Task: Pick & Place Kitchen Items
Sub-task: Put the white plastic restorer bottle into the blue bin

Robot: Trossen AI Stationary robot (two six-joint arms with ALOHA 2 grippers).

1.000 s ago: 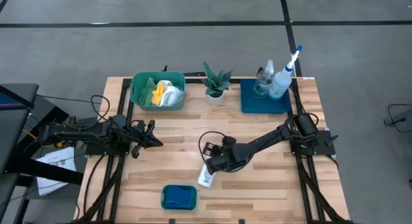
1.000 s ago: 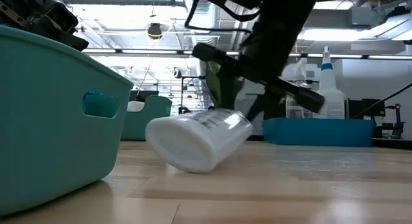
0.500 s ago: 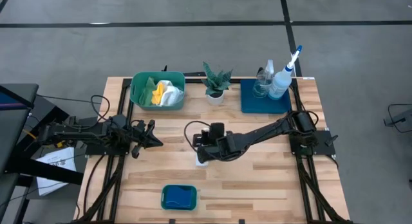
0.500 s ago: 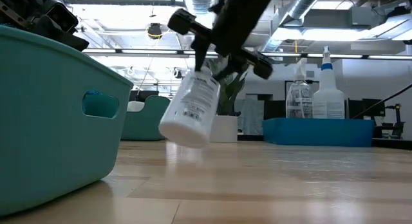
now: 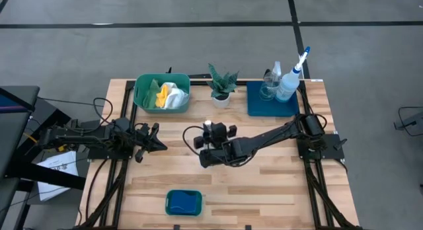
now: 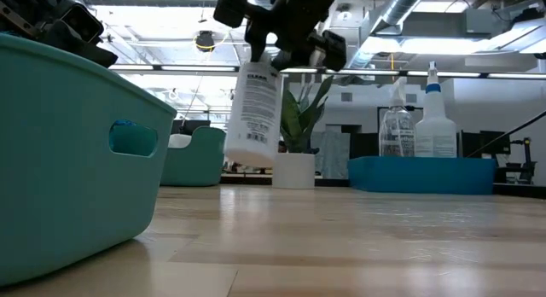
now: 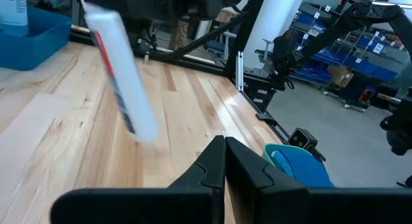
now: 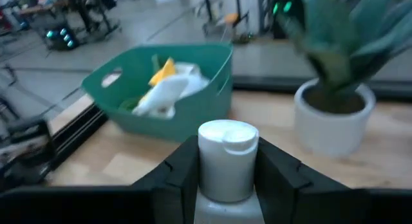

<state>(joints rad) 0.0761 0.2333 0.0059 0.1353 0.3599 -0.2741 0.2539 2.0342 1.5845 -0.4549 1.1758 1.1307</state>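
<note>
A small white bottle (image 6: pixel 253 113) hangs over the middle of the table with my right gripper (image 5: pixel 207 131) shut on its top end. Its white cap (image 8: pixel 226 139) shows between the two dark fingers in the right wrist view. The left wrist view shows the bottle (image 7: pixel 120 76) blurred, in the air. My left gripper (image 5: pixel 158 145) waits shut at the table's left side, touching nothing. White, yellow and green cloths (image 5: pixel 166 96) lie in a green tub (image 5: pixel 140 91) at the far left. My right gripper pinches the bottle's neck just below the cap (image 8: pixel 225 182), one finger (image 8: pixel 182 174) on each side. The fingers come about level, from the table's near right side. The bottle hangs nearly upright, cap up, its bottom (image 6: pixel 247 159) clear of the table.
A potted plant (image 5: pixel 221 86) stands at the far middle. To its right, a dark blue tray (image 5: pixel 256 106) carries two spray bottles (image 5: pixel 285 81). A small green tub with a blue sponge (image 5: pixel 183 202) sits at the near edge. Bare wood lies between.
My right gripper has risen and gone toward the table's far edge while rolling its wrist. The white bottle, which rested tilted on the table, is lifted clear and has turned from slanting to nearly upright, bottom down.
</note>
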